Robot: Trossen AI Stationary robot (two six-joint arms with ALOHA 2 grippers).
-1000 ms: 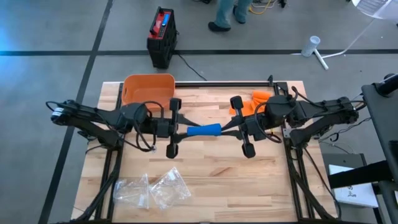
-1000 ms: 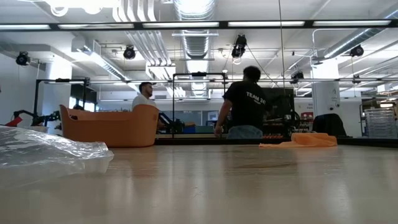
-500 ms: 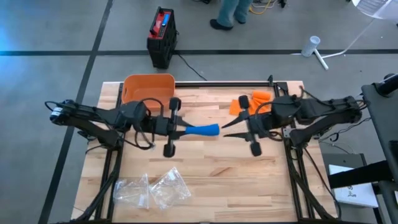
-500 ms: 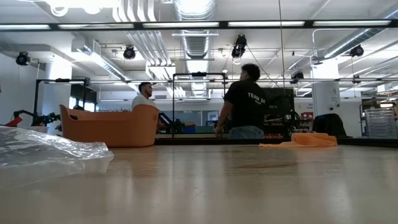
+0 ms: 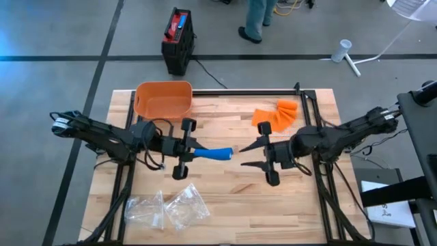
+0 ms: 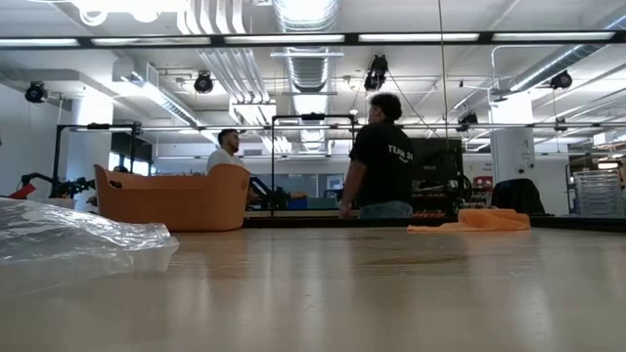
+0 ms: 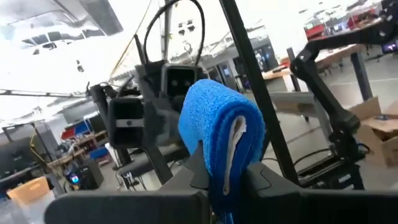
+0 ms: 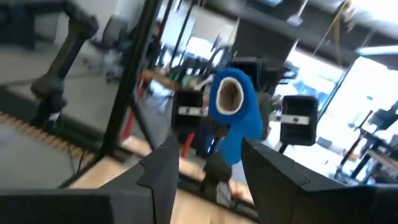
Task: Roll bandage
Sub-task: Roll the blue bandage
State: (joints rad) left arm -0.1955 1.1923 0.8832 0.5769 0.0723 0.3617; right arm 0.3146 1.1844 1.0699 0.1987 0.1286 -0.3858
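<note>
The bandage (image 5: 216, 154) is a blue roll held in the air over the middle of the table. My left gripper (image 5: 194, 152) is shut on its left end. In the left wrist view the roll (image 7: 221, 124) sticks out past the fingers. My right gripper (image 5: 243, 156) stands open just right of the roll's free end, touching nothing. In the right wrist view the roll (image 8: 235, 109) shows end-on beyond the gap between the fingers. Neither gripper shows in the low view. My left gripper pinches the roll's left end (image 7: 219, 167) between its two fingers (image 7: 193, 177). They come about level from the table's left and lie along the roll. The roll is lifted clear of the table and points toward the right gripper.
An orange basket (image 5: 164, 100) stands at the far left of the table, and crumpled orange cloth (image 5: 276, 113) lies at the far right. Clear plastic bags (image 5: 167, 208) lie near the front left edge. A person (image 6: 383, 156) stands beyond the far edge.
My right gripper has opened and let go of the bandage's right end. Both arms have sunk and shifted toward the near edge. The roll stays in my left gripper and has gone with it.
</note>
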